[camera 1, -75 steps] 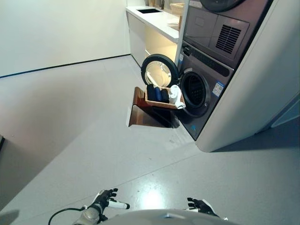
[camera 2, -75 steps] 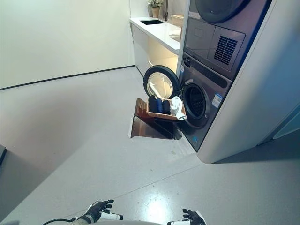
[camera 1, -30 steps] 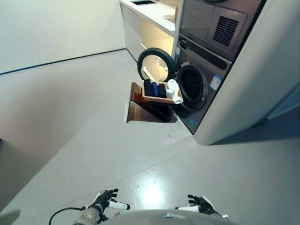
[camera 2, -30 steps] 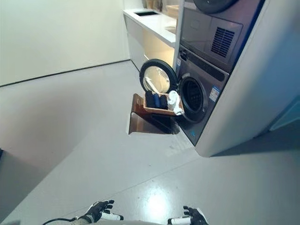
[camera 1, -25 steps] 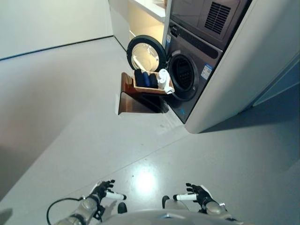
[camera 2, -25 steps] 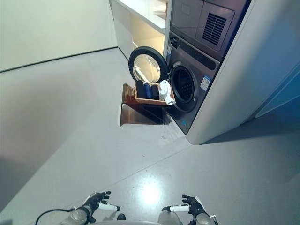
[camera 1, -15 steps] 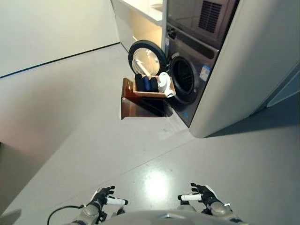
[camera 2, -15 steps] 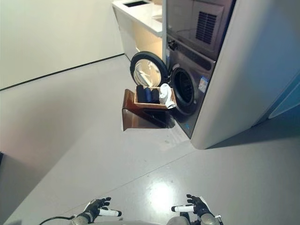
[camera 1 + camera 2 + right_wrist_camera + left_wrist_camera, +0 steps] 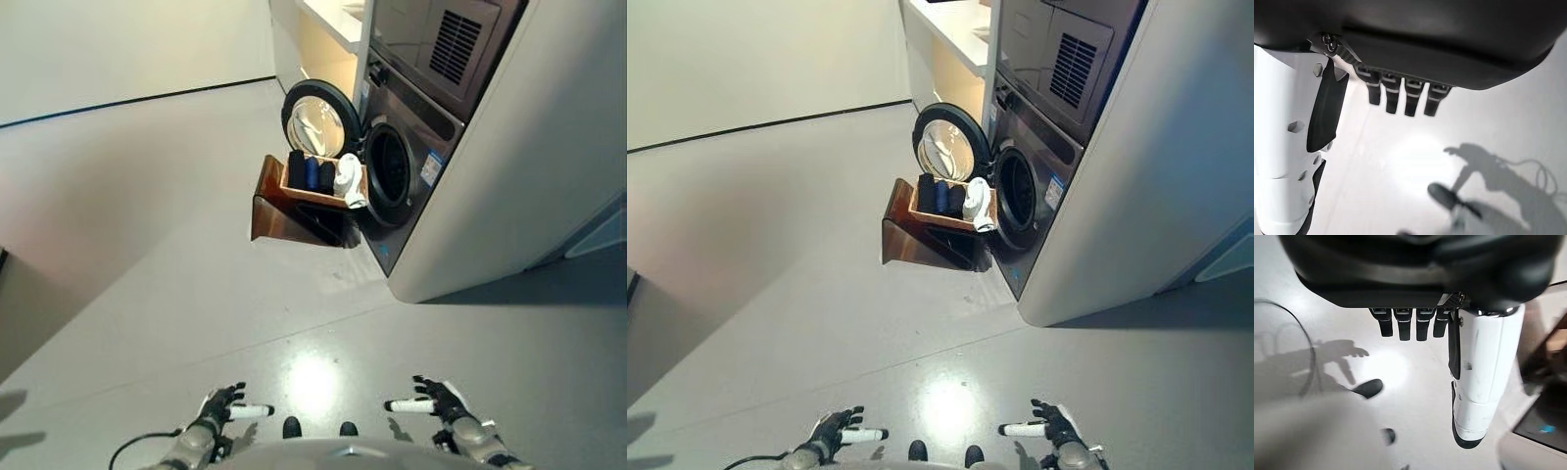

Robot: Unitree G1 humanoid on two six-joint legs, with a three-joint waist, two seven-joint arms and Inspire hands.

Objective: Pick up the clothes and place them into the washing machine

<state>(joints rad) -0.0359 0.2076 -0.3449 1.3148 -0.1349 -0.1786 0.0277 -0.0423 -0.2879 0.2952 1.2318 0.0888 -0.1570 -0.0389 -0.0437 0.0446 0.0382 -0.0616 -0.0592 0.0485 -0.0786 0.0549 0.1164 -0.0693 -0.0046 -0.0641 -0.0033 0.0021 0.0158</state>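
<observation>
Dark blue clothes [image 9: 311, 174] and a white garment [image 9: 347, 180] fill a wooden basket [image 9: 312, 197] on a brown stand [image 9: 271, 211], well ahead of me. Right behind it the washing machine [image 9: 409, 162] has its round door [image 9: 317, 120] swung open and its dark drum [image 9: 388, 167] exposed. My left hand [image 9: 223, 405] hangs low at the view's bottom, open and holding nothing. My right hand [image 9: 439, 400] hangs beside it at the lower right, also open and empty. Both wrist views show relaxed fingers [image 9: 1406, 322] over bare floor.
A dryer [image 9: 441, 44] is stacked above the washer inside a pale cabinet [image 9: 534, 166]. A white counter [image 9: 329, 22] runs beyond it along the back wall. Grey floor [image 9: 186, 294] stretches between me and the basket.
The whole picture has shifted as the camera moved; the basket and washer sit a little further left and higher. Both hands stay low and open.
</observation>
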